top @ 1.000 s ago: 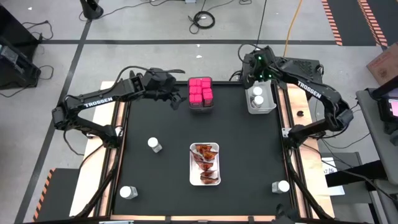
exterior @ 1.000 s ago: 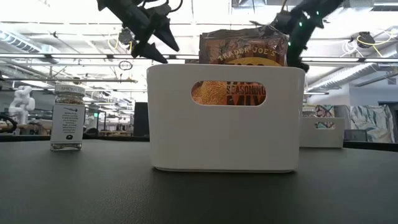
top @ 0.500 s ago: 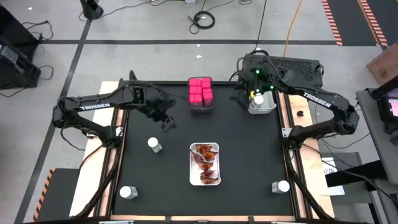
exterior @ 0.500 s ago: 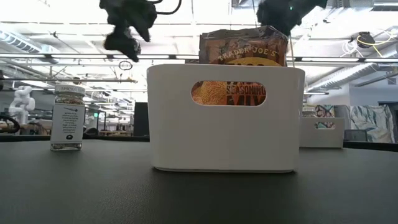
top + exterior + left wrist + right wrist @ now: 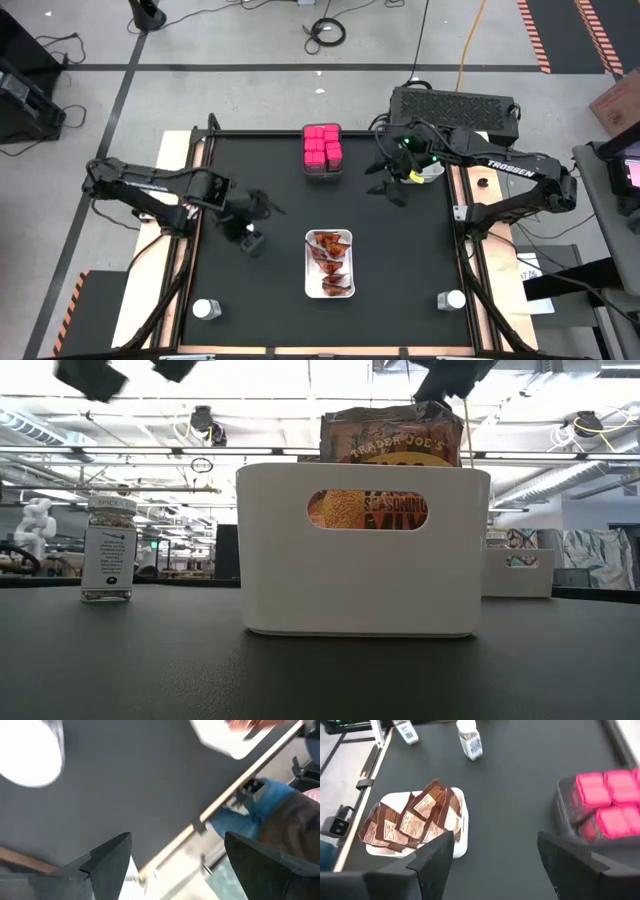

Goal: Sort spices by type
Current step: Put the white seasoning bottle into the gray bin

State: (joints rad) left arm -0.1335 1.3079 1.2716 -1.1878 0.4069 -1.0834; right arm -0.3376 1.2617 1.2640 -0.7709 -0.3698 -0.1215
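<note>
A capped jar point(image 5: 252, 240) stands just beside the left gripper's open fingers point(image 5: 107, 857).

Spices on the black table, mostly grouped.
Pink cubes point(image 5: 322, 149) packed together at the far middle; red-orange packets point(image 5: 330, 262) heaped at centre; white-capped jars upright: one point(image 5: 252, 239) left of the packets, two point(image 5: 205, 310) point(image 5: 455, 299) at near corners.

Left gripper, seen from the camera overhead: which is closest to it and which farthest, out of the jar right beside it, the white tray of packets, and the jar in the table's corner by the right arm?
From the open left gripper:
1. Jar beside it, just below the fingers.
2. White tray of packets, mid-table.
3. Corner jar, far across on the right arm's side.
</note>
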